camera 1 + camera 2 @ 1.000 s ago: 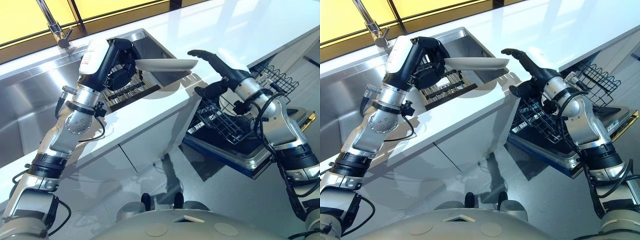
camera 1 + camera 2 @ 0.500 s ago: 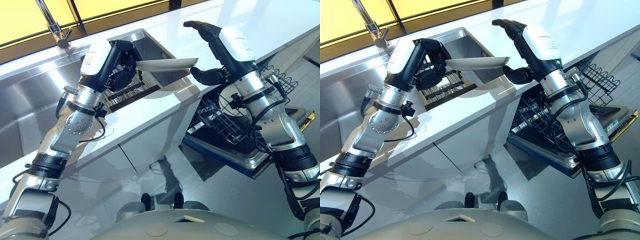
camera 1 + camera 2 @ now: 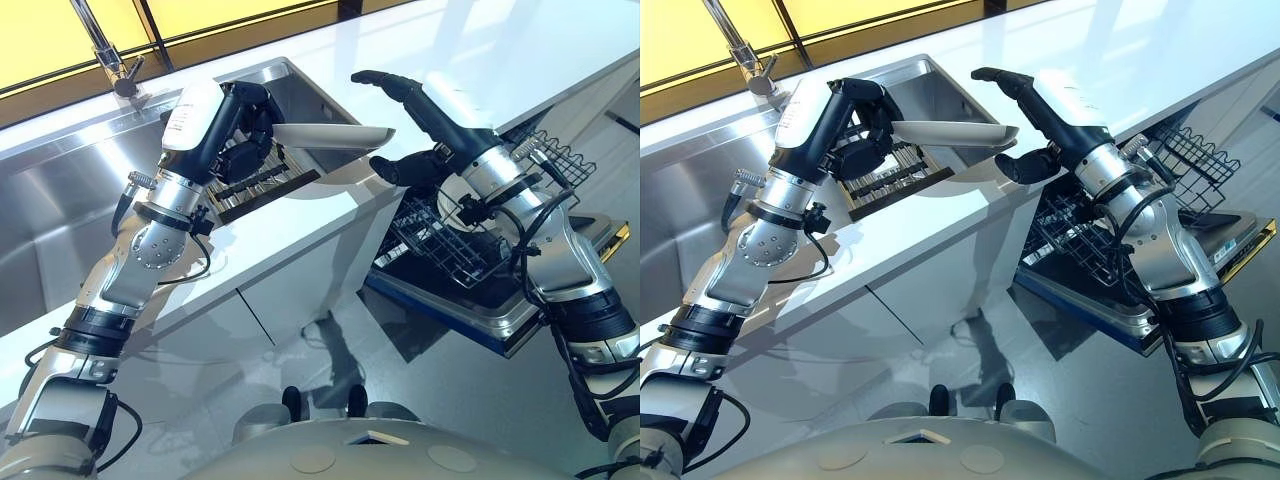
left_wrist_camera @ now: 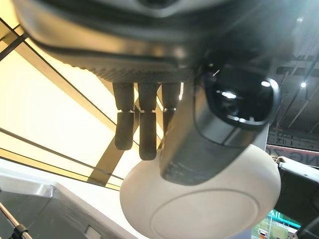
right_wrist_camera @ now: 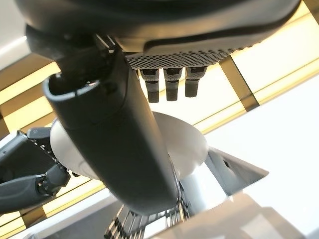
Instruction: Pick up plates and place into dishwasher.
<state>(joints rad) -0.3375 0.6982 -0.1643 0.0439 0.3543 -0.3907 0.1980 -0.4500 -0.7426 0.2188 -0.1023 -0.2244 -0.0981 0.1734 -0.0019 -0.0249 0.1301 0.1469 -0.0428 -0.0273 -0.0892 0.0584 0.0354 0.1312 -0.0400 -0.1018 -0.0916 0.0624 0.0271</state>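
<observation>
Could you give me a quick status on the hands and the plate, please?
Left hand pinches plate steeply tilted above counter. Right hand open around far rim, not gripping. Nothing in the way.

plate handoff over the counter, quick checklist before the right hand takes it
1. Left hand pinches the plate at its rim: ok.
2. Plate held steeply tilted, above the counter: ok.
3. Right hand open, fingers above the plate's far edge, thumb below: ok.
4. Right hand closed on the plate: not ok, not yet.
5. Dishwasher rack pulled out below the right arm: ok.
6. Free slot in the rack: cannot tell.
</observation>
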